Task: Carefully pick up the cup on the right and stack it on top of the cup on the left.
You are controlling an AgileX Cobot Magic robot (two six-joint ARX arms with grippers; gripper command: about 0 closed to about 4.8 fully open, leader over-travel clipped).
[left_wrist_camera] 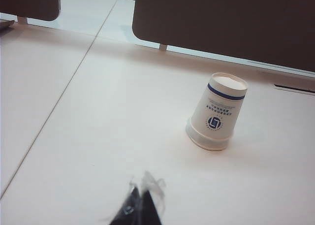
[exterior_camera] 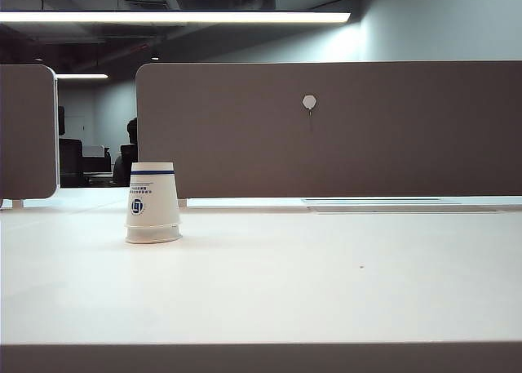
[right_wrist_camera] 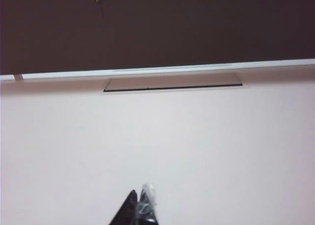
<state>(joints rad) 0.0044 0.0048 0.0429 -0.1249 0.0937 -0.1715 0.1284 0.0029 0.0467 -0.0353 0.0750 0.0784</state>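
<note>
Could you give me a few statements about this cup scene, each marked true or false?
1. The stacked cups stand upside down on the table. True.
2. A second cup stands alone on the right side of the table. False: only the one stack is visible, on the left.
3. The left gripper is shut and holds nothing. True.
4. The right gripper grips a cup. False: its fingers are shut on nothing, over bare table.
5. The stack lies tipped on its side. False: it stands upright on its rim.
</note>
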